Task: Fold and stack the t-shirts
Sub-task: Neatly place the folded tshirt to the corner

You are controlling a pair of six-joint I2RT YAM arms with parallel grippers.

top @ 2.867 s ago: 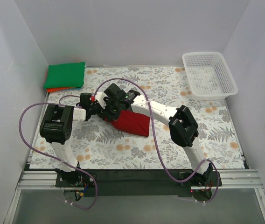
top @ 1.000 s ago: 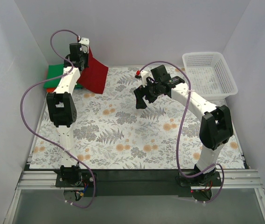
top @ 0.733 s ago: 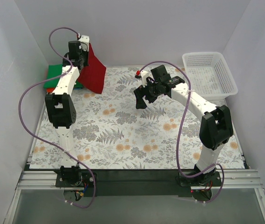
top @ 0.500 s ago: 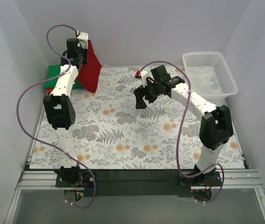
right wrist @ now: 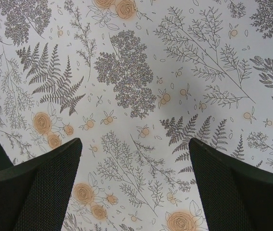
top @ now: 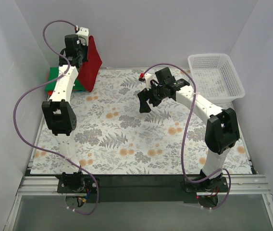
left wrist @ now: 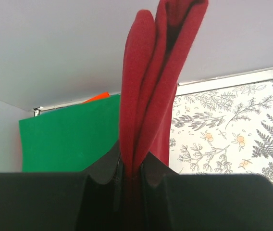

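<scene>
Pinching red t-shirt [left wrist: 146, 96], between left jaws

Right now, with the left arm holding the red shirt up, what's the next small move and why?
Probably ease the red shirt leftward and down onto the green shirt: the left gripper is shut on it, folded, hanging by that shirt's right edge.

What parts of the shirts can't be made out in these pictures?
- The orange shirt: the left wrist view shows only a corner; the green shirt covers the rest.
- The green shirt: in the top view the left arm crosses it, hiding part of it.
- The dark red shirt: held in the left gripper; its far end runs off the top edge of the left wrist view.
</scene>
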